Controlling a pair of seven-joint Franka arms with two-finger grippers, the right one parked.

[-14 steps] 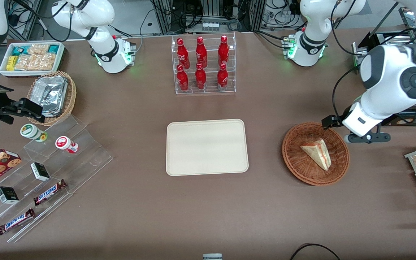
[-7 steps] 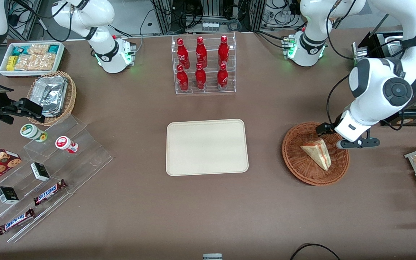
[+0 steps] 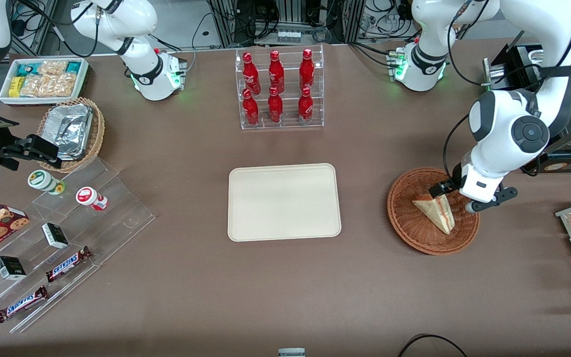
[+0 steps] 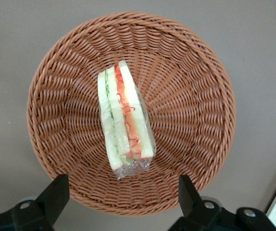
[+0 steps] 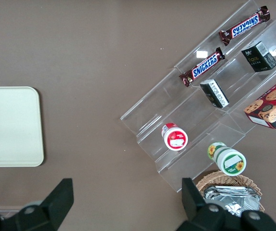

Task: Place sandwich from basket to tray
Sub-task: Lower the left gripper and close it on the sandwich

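Gripper (image 4: 121, 204) moved in over the round reddish-brown wicker basket (image 3: 407, 225), fingers spread wide, above one triangular pale-bread sandwich (image 3: 436, 211). One cream rectangular tray (image 3: 284, 202) well off sideways.

Front view: left arm's wrist covers part of the basket (image 3: 414, 223) rim. Wrist view: finger (image 4: 56, 195) bases are cut off by the frame edge.

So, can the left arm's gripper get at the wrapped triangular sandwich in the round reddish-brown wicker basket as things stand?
Probably yes. The left arm's gripper hangs open above the basket, and the sandwich lies alone in it, cut edge up, with nothing over it.
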